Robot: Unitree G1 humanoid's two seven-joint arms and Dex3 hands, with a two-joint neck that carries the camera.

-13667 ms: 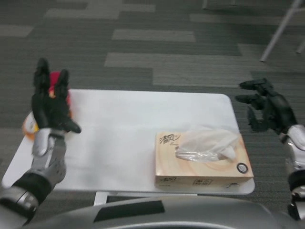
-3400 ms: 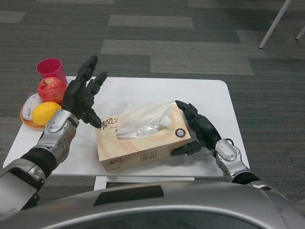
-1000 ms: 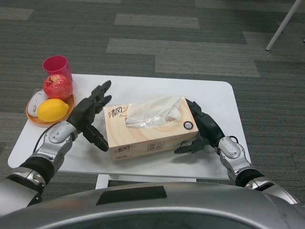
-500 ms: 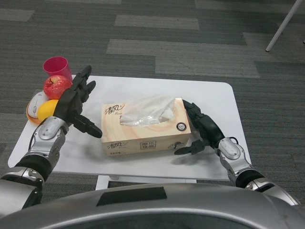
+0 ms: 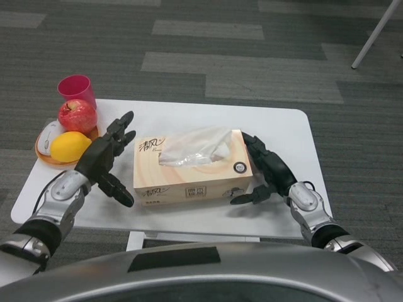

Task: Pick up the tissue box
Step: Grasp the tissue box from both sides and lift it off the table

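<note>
The tissue box (image 5: 192,170), light wood-patterned with a white tissue and clear plastic at its top slot, lies on the white table (image 5: 277,129) near the front edge. My right hand (image 5: 267,172) lies against the box's right end with its fingers spread along that side. My left hand (image 5: 104,162) hovers just off the box's left end, fingers apart, a narrow gap between it and the box. Neither hand grips the box, which sits flat on the table.
At the table's left edge stands a small orange plate (image 5: 43,154) with a lemon (image 5: 70,145), a red apple (image 5: 77,116) and a white object. A pink cup (image 5: 77,89) stands behind them. White furniture legs (image 5: 376,28) show at top right.
My left hand has dropped lower and come closer to the box's left end. The box has settled flat and barely shifted. My right hand stays at the right end.
</note>
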